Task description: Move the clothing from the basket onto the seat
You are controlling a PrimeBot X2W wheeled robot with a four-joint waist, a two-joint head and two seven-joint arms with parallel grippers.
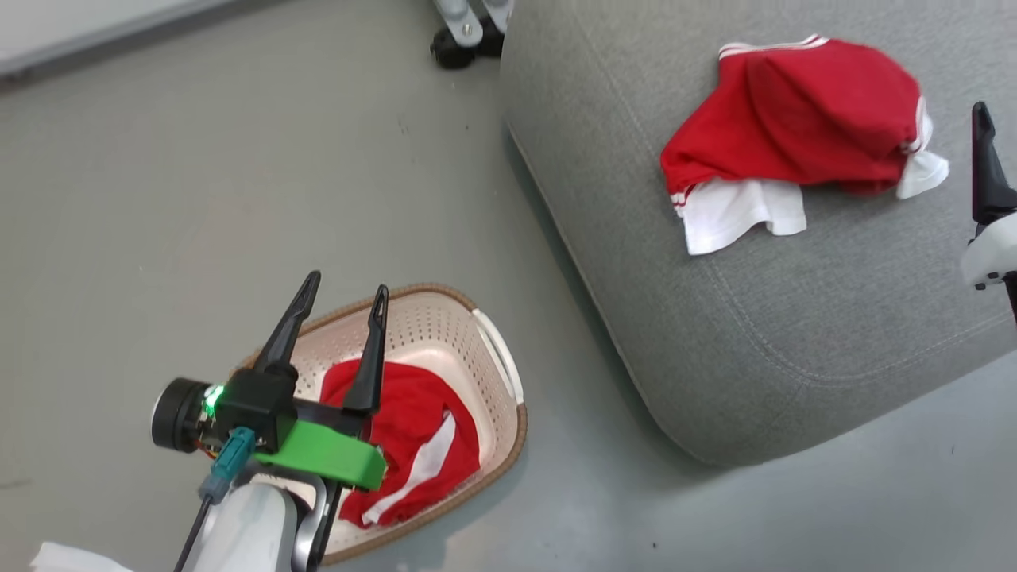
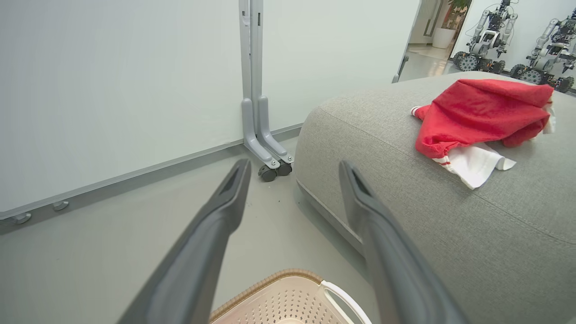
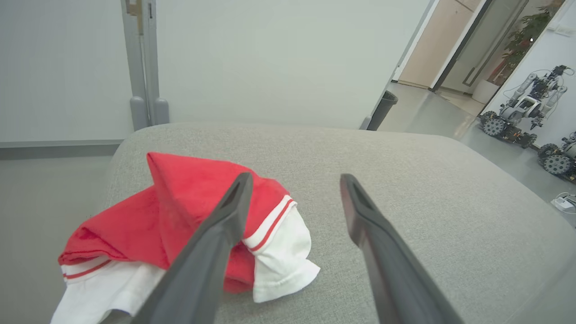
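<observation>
One red garment [image 1: 802,139] with white panels lies crumpled on the grey seat [image 1: 715,318], also seen as the red garment [image 2: 481,114] and the red garment [image 3: 180,220] from the wrists. A second red garment [image 1: 409,441] sits inside the cream basket [image 1: 496,349] on the floor. My left gripper [image 1: 346,290] hovers open above the basket's far rim [image 2: 279,279], its fingers empty. My right gripper [image 3: 292,180] is open above the seat [image 3: 405,202], just right of the garment there; one dark finger [image 1: 985,167] shows at the head view's right edge.
A grey floor [image 1: 199,199] surrounds the basket. A whiteboard stand on castors [image 2: 270,168] stands by the seat's far corner. Other wheeled robots [image 2: 488,40] are parked in the background, and a dark bin [image 3: 384,105] sits near a doorway.
</observation>
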